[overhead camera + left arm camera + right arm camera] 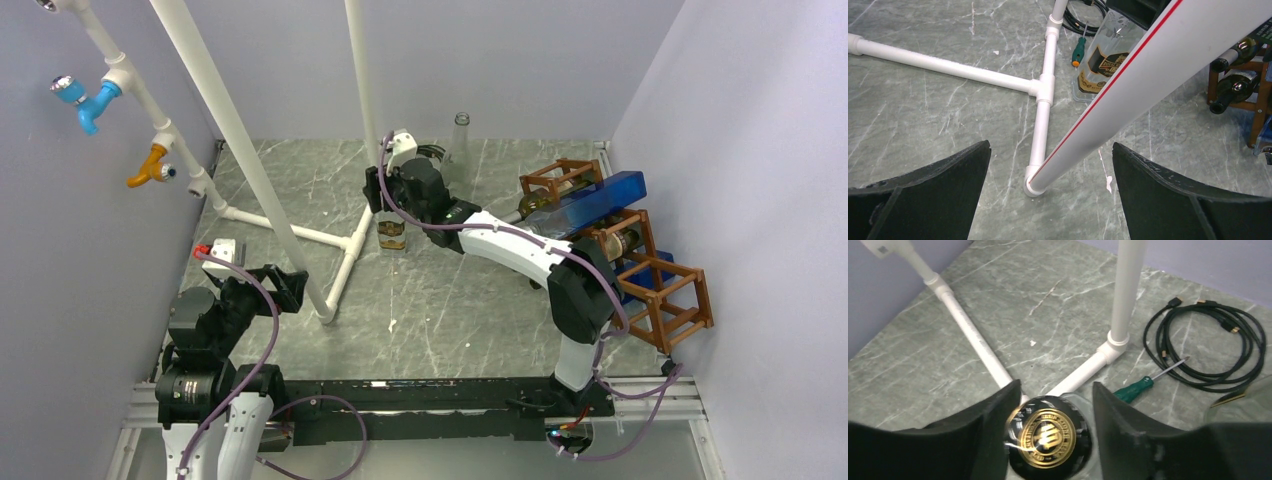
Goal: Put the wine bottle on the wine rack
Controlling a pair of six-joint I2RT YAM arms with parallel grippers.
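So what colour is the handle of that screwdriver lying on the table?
The screwdriver has a green handle, clearest in the right wrist view.

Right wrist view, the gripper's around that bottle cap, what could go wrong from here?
The right gripper straddles only the black cap of the upright wine bottle; held that high, the bottle could swing or slip when lifted.
The white pipe frame stands right beside it, so a sideways carry may knock it.
The wine rack already holds bottles, with a blue block lying on it, so free cells look few.
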